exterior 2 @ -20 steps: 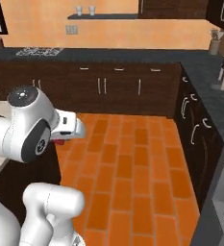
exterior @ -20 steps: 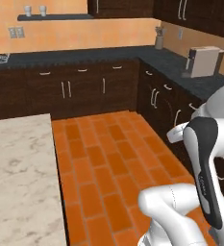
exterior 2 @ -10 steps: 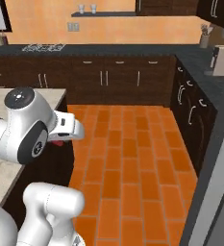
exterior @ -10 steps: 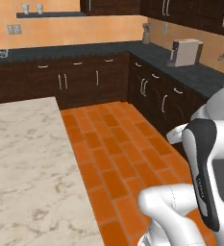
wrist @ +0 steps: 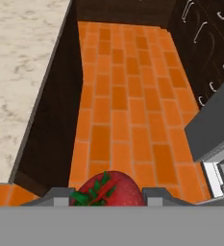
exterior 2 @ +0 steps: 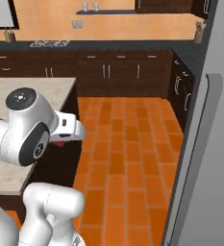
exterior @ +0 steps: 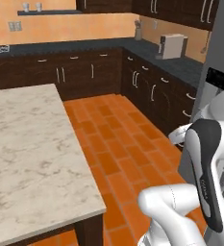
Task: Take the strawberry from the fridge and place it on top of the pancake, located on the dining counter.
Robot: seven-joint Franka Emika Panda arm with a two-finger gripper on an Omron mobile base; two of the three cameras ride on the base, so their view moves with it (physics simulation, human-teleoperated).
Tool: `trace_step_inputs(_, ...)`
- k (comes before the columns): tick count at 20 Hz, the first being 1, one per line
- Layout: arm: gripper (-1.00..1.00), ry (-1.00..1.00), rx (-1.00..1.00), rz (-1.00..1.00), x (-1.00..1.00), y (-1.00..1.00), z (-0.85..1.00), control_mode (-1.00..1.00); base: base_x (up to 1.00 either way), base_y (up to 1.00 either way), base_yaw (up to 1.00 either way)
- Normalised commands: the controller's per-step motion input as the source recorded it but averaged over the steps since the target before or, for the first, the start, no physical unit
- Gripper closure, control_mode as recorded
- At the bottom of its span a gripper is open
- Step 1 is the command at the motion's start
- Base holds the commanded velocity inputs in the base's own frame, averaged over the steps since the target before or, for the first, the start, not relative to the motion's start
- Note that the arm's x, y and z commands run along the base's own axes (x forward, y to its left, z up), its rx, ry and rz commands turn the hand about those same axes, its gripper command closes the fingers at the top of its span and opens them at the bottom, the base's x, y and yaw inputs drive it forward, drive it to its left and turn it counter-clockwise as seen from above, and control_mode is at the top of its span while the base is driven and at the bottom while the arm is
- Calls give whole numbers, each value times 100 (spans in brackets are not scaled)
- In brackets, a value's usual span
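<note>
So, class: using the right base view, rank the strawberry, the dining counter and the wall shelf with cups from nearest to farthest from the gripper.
1. The strawberry: held in the shut gripper, under the hand.
2. The dining counter: just beside the arm, on the left.
3. The wall shelf with cups: far across the orange floor, high on the back wall.

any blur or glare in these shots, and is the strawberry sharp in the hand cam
Hand view: the strawberry is sharp, red with green leaves, cut off below by the frame's bottom band. Left base view: flat, even light, no glare on the dining counter. Right base view: soft, low-detail render; fridge matte grey.
</note>
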Motion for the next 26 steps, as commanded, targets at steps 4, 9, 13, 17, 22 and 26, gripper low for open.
trace_step_inputs(4, 100, 0, 0, 0, 0, 0, 0, 100, -85, 100, 1)
trace_step_inputs(9, 100, 0, 0, 0, 0, 0, 0, 100, -88, 63, 9)
trace_step_inputs(13, 100, 0, 0, 0, 0, 0, 0, 100, -100, 63, 18)
trace_step_inputs(17, 100, 0, 0, 0, 0, 0, 0, 100, -91, 100, 11)
trace_step_inputs(22, 100, 0, 0, 0, 0, 0, 0, 100, -31, 100, 6)
trace_step_inputs(26, 100, 0, 0, 0, 0, 0, 0, 100, 1, 100, 7)
